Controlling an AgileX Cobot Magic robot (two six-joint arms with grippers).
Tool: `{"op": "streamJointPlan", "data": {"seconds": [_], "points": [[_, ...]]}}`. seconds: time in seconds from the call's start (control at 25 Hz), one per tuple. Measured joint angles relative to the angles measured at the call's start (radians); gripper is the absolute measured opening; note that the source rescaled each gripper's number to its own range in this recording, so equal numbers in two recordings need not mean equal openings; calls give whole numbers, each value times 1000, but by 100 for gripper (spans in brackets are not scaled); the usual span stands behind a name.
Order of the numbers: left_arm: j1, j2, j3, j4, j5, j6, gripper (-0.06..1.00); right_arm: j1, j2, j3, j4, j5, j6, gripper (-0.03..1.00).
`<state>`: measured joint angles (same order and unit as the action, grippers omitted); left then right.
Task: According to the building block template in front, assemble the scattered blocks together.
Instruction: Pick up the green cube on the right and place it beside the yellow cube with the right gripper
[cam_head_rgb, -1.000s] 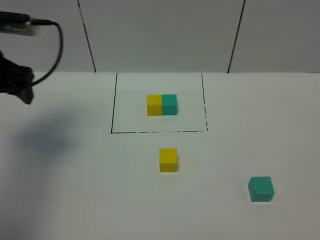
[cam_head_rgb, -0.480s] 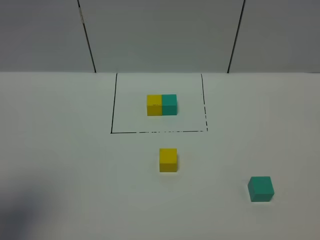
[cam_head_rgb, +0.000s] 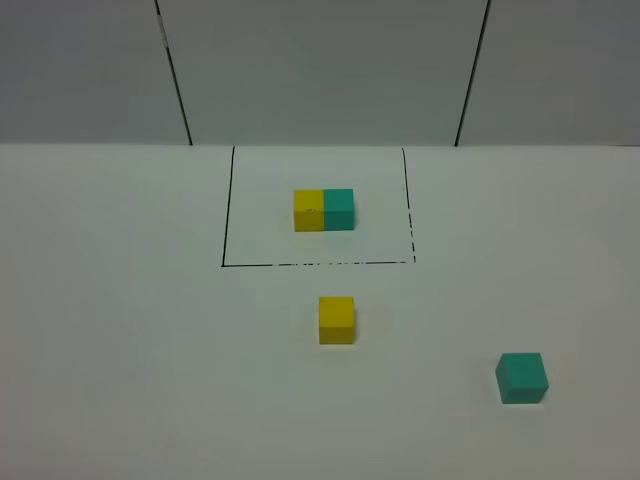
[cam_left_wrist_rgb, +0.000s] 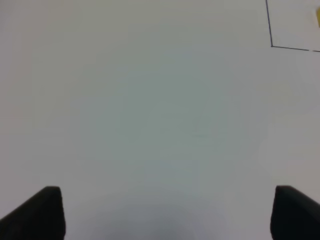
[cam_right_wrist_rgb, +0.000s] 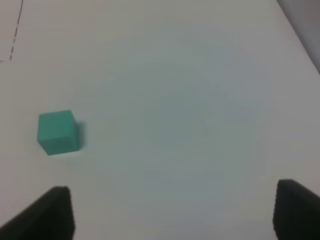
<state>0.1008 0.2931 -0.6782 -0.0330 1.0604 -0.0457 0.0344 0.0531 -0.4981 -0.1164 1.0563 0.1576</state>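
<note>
The building block template (cam_head_rgb: 323, 210), a yellow and a teal cube joined side by side, sits inside a thin black rectangle (cam_head_rgb: 226, 210) at the back middle of the table. In front of the frame stands the loose yellow cube (cam_head_rgb: 336, 320). The loose teal cube (cam_head_rgb: 522, 378) lies apart at the front right, also in the right wrist view as the teal cube (cam_right_wrist_rgb: 57, 131). My right gripper (cam_right_wrist_rgb: 174, 212) is open over bare table, beside and short of that cube. My left gripper (cam_left_wrist_rgb: 170, 215) is open over bare table, with a frame corner (cam_left_wrist_rgb: 272, 46) far ahead. Neither arm shows in the exterior view.
The white table (cam_head_rgb: 120, 350) meets a grey panelled wall (cam_head_rgb: 320, 70) at the back. A sliver of yellow (cam_left_wrist_rgb: 318, 17) shows at the edge of the left wrist view. The table's far edge (cam_right_wrist_rgb: 300, 30) appears in the right wrist view.
The left arm, seen at the upper left a second ago, has left the exterior view, and its shadow has gone from the table. The cubes have not moved.
</note>
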Motion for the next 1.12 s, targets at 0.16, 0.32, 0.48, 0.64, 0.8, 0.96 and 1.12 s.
{"op": "streamJointPlan", "data": {"seconds": [0.16, 0.32, 0.48, 0.64, 0.8, 0.96, 1.12], "points": [[0, -121, 78, -39, -27, 31, 81, 0, 0, 0, 0, 0, 0, 63], [0, -186, 140, -43, -50, 54, 79, 0, 0, 0, 0, 0, 0, 63], [0, -233, 155, -42, -50, 64, 76, 0, 0, 0, 0, 0, 0, 63], [-7, -250, 170, -44, -37, 68, 70, 0, 0, 0, 0, 0, 0, 63], [-29, -250, 173, -49, -33, 69, 62, 0, 0, 0, 0, 0, 0, 63], [-35, -251, 173, -51, -33, 69, 54, 0, 0, 0, 0, 0, 0, 63], [-35, -251, 173, -51, -33, 69, 50, 0, 0, 0, 0, 0, 0, 63]]}}
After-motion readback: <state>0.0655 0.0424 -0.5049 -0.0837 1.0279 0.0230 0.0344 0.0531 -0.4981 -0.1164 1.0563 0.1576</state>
